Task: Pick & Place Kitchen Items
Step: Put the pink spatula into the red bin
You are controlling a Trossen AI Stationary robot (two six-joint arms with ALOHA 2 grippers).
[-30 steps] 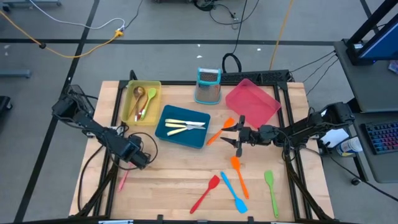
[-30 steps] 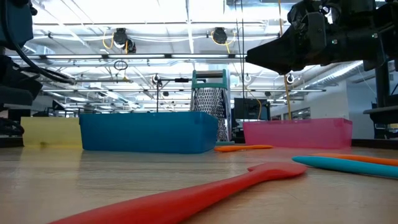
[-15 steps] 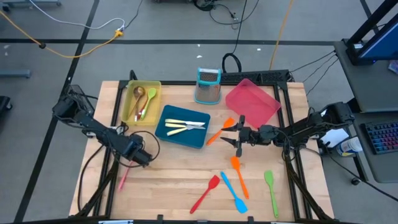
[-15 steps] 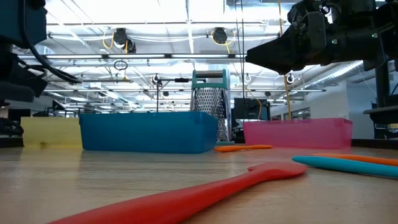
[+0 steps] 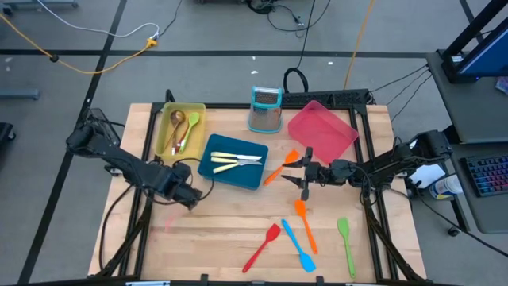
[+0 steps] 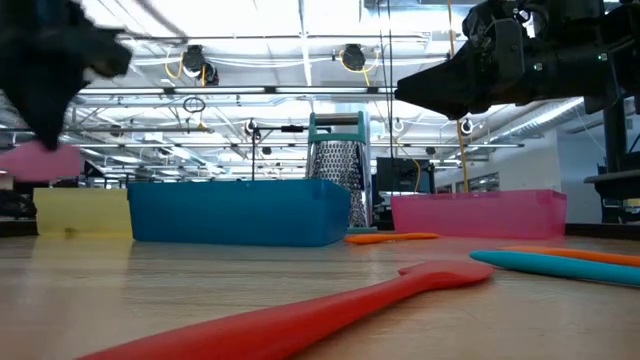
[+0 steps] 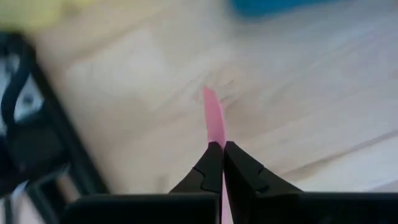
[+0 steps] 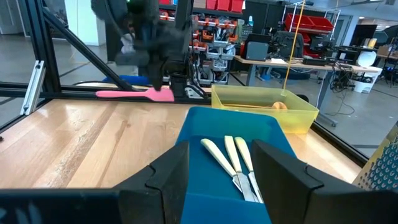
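Lifted off the near-left counter [image 5: 222, 230] since a second ago, the pink spatula [image 7: 213, 121] now hangs above the wood, clamped between the left gripper's [image 7: 222, 152] fully closed fingers. Seen from above, that gripper [image 5: 186, 196] sits just left of the blue tray [image 5: 208, 167], which holds cream-handled knives [image 5: 236, 160]. The yellow tray [image 5: 166, 135] at far left holds a wooden spoon [image 5: 177, 123] and a green spoon [image 5: 189, 129]. The right gripper [image 5: 305, 169] hovers at centre-right with its fingers partly open and empty, unmoved, beside an orange spatula [image 5: 279, 168]. The pink tray [image 5: 321, 131] lies far right, next to the grater [image 5: 266, 109]. On the near counter lie red [image 5: 263, 246], blue [image 5: 298, 245], orange [image 5: 305, 223] and green [image 5: 345, 242] spatulas.
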